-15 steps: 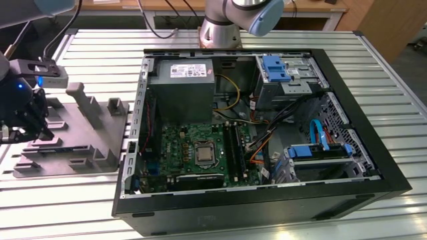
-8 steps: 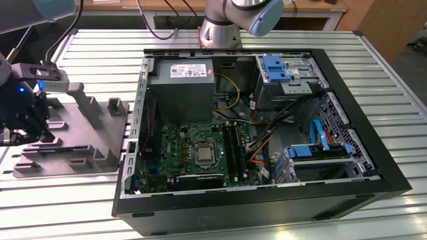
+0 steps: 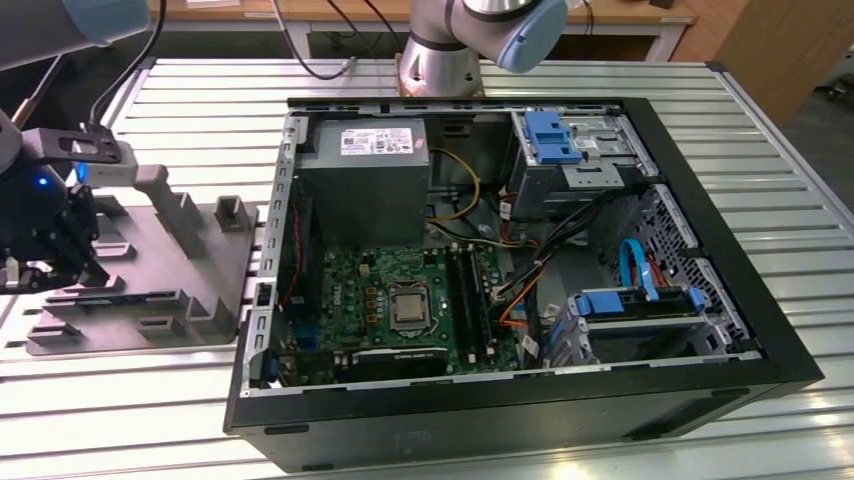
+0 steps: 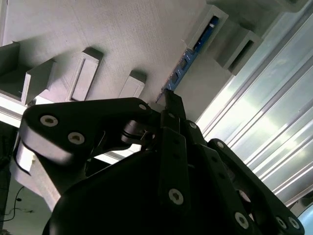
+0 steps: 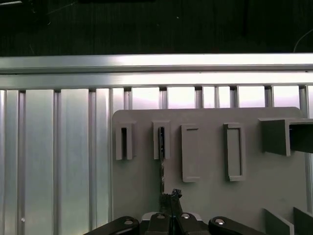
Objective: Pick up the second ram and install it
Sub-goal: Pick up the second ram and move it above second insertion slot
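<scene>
One ram [image 5: 161, 152] end hidden inside hand [image 5: 172, 197].

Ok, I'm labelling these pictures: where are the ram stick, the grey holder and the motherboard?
ram stick [image 5: 161, 142], first wrist view, part in its slot.
grey holder [image 5: 205, 200], first wrist view, bare plate.
motherboard [image 3: 354, 285], exterior view, green board.

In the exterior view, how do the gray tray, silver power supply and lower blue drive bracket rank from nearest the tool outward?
1. Gray tray, beneath the tool, exterior view's left.
2. Silver power supply, mid-picture.
3. Lower blue drive bracket, exterior view's right.
</scene>
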